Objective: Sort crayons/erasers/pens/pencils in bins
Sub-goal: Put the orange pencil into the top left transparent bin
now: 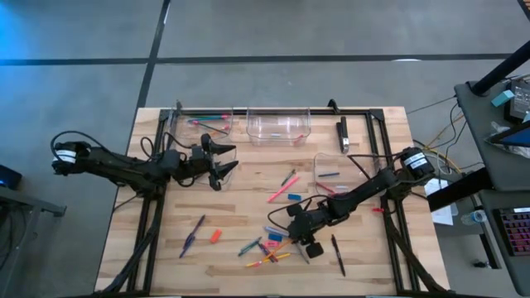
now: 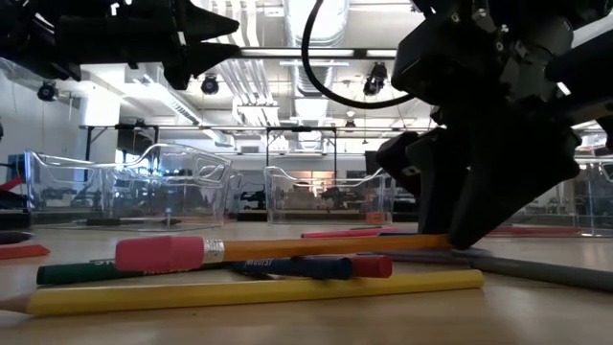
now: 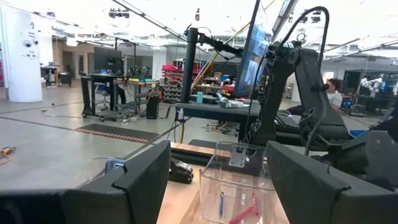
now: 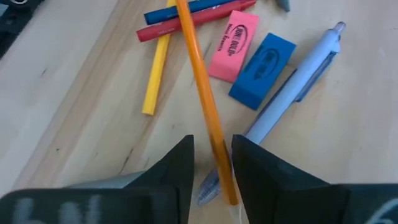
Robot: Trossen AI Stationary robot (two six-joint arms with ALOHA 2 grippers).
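My right gripper (image 4: 214,165) is low over a heap of sticks near the table's front middle, part open around an orange pencil (image 4: 200,74) whose other end has a pink eraser cap (image 2: 158,254). Beside it lie a pink eraser (image 4: 231,43), a blue eraser (image 4: 262,70), a pale blue pen (image 4: 298,87), a yellow pencil (image 4: 157,74), and a red crayon (image 4: 186,25) and a blue crayon (image 4: 186,7). My left gripper (image 1: 219,161) hangs open above the table's far left, next to a clear bin (image 1: 203,124). My right gripper has the orange pencil between its two fingers near the end (image 4: 222,177) opposite the pink cap. The fingers slant down from the table's right side and lie across the pencil. The pencil lies low, its capped end resting on the other sticks (image 2: 287,266).
A clear bin (image 1: 278,126) stands at the far middle, another bin (image 1: 331,174) at the right with a blue and a red stick in it. A black pen (image 1: 338,255), a purple crayon (image 1: 192,236), a red-orange eraser (image 1: 215,236) and a pink pencil (image 1: 281,193) lie loose.
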